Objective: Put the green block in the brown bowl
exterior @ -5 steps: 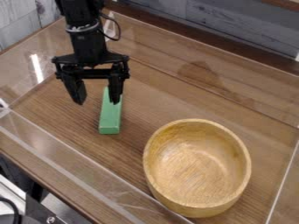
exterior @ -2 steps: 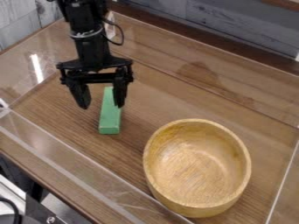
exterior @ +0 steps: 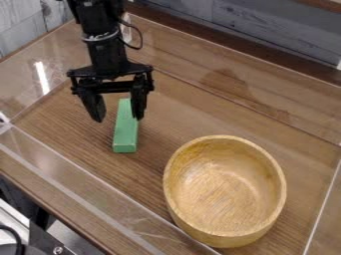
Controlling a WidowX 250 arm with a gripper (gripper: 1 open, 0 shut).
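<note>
- My fingers [exterior: 138, 98] are spread wide and grasping nothing; they hang dark and pointed down in the upper left of the frame, one on each side of the far end of the green block.
- My gripper [exterior: 115, 107] points straight down at the table [exterior: 240, 90], with the black arm rising out of the top of the frame above it.
- The green block [exterior: 126, 129] lies flat on the wood-grain table, left of centre, its long side running roughly up and down the picture. Its upper end sits between my fingers; its lower end sticks out towards the bottom of the frame.
- I cannot tell whether my fingertips touch the table or hover just above it, nor whether either one already touches the block.
- The brown bowl [exterior: 225, 188] stands in the lower right of the frame, upright and with nothing in it.
- As I judge it, the step in hand is the grasp: I am lined up over the block, but the closing is not yet done.
- The next move calls for squeezing across the narrow width of the block, near its end, firmly enough that the long free end does not swing.
- After that I would need to lift clear of the thick rim, carry towards the lower right, and let go over the bowl's hollow.
</note>
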